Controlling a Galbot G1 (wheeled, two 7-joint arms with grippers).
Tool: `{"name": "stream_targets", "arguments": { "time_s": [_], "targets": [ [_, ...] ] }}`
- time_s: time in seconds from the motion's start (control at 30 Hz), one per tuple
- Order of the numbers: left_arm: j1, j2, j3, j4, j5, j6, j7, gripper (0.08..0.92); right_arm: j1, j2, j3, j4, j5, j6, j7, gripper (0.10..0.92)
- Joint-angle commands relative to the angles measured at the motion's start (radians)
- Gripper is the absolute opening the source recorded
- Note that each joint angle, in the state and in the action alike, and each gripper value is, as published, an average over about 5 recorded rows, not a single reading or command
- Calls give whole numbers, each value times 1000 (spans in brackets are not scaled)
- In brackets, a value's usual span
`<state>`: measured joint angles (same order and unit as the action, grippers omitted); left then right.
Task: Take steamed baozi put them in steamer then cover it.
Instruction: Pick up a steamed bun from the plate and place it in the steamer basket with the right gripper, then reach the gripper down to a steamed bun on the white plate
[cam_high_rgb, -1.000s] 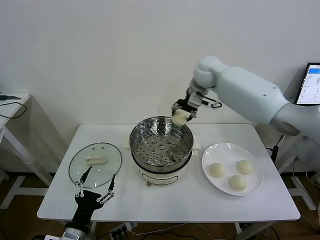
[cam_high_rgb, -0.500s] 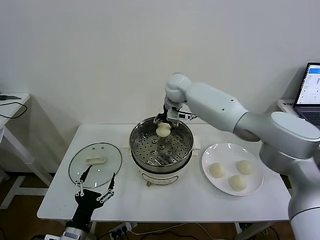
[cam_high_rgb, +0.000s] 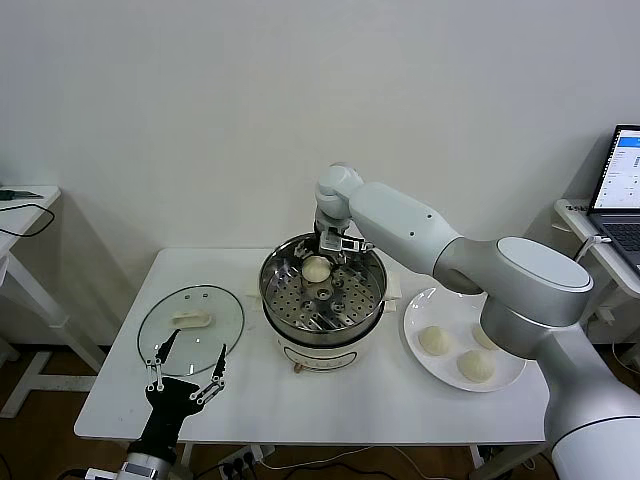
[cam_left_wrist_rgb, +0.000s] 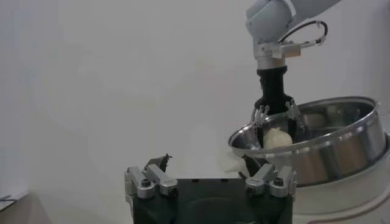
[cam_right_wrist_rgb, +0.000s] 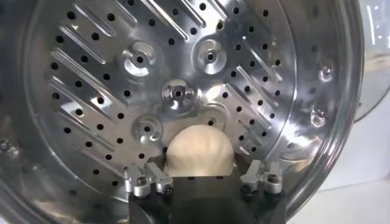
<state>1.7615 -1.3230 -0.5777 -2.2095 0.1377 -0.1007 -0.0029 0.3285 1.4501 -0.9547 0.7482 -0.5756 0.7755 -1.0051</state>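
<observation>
The right gripper (cam_high_rgb: 318, 262) reaches down inside the steamer (cam_high_rgb: 322, 297), its fingers opening to release 1 bun (cam_right_wrist_rgb: 200, 153) onto the perforated tray (cam_right_wrist_rgb: 122, 91). Beside the steamer, 3 buns (cam_high_rgb: 435, 340) sit on the plate (cam_high_rgb: 428, 306), partly hidden by the arm. The left gripper (cam_high_rgb: 186, 374), fingers spread, hovers near the glass lid (cam_high_rgb: 190, 325).

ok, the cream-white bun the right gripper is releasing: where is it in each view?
Head: cream-white bun at the right gripper, in the back of the shiny steel steamer.
Left wrist: bun just above the steamer's rim.
Right wrist: bun low centre, between the fingers.
Shared landmark: the steamer's perforated tray.
</observation>
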Motion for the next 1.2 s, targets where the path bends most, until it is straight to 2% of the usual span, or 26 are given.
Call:
{"name": "stream_targets", "arguments": {
  "time_s": [0.03,0.17,0.27,0.43,0.57,0.83,1.2],
  "targets": [
    [-1,1,-1,-1,-1,2,0,823,10,-18,4,35,31,0,-15,822],
    [0,0,-3,-4,-1,3,0,823,98,-139,-28,192,294,-124,-140,823],
    [0,2,-3,-4,-1,2,0,823,216,-273,-101,286,571,-322,-215,823],
    [-4,6,3,-7,0,4,0,823,377,-456,-257,293,909,-693,-257,823],
    [-8,8,11,-6,1,4,0,823,383,-583,-359,287,1050,-849,-239,823],
    [-8,8,20,-8,4,5,-1,823,234,-753,-470,363,1097,-923,-159,823],
    [10,-10,23,5,32,-6,-8,823,10,-713,-417,354,1020,-951,-74,823]
  ]
}}
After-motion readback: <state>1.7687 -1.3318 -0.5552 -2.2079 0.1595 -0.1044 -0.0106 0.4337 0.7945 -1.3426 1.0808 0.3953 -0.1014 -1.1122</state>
